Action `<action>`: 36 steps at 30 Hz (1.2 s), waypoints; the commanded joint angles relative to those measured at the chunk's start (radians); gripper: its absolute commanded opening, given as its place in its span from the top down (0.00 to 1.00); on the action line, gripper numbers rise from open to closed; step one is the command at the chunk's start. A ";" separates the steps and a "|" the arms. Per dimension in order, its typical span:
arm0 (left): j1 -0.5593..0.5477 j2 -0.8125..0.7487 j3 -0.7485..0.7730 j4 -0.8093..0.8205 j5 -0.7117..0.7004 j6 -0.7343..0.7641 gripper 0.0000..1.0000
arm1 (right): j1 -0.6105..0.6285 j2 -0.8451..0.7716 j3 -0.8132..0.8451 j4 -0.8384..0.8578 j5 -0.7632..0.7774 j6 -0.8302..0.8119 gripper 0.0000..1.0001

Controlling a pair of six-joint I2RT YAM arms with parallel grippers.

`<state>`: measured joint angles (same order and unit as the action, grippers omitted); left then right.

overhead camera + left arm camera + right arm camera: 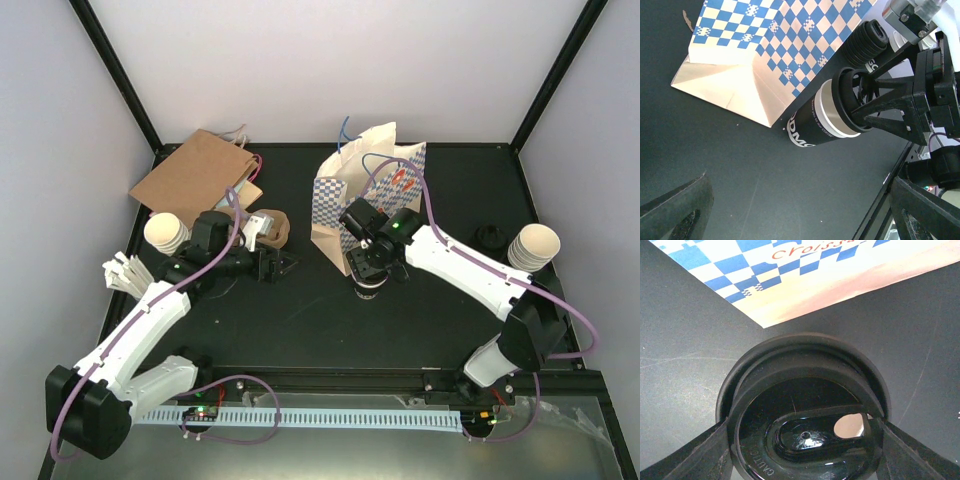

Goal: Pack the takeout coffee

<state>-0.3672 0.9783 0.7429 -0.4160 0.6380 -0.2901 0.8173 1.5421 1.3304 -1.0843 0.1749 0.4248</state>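
Note:
One takeout coffee [815,125] stands on the black table just in front of the blue-and-white checked bag [345,200]. It has a dark printed sleeve, a pale band and a black lid [805,405]. My right gripper [372,272] comes down on it from above, a finger against each side of the lid, shut on it. In the right wrist view the lid looks slightly offset over a dark ring beneath it. To the cup's left my left gripper [280,265] is high over the table, open and holding nothing; its fingers [675,210] frame bare table.
Stacks of cream cups stand at the left [165,233] and right [533,245]. A brown paper bag [195,175] lies at the back left beside a cardboard carrier [270,228]. Black lids [490,237] sit at the right. The checked bag [805,275] is very close behind the cup.

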 commanded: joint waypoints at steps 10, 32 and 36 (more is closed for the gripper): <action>-0.007 0.000 0.026 0.013 0.025 -0.001 0.01 | -0.004 0.024 -0.016 0.029 -0.007 -0.001 0.29; -0.014 0.010 0.018 0.022 0.026 -0.012 0.01 | -0.006 0.073 -0.066 0.077 -0.039 -0.002 0.29; -0.019 0.011 0.010 0.030 0.028 -0.021 0.01 | -0.005 0.071 -0.085 0.085 -0.075 0.003 0.29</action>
<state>-0.3763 0.9840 0.7429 -0.4164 0.6384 -0.2932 0.8165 1.5867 1.2850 -1.0302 0.1658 0.4248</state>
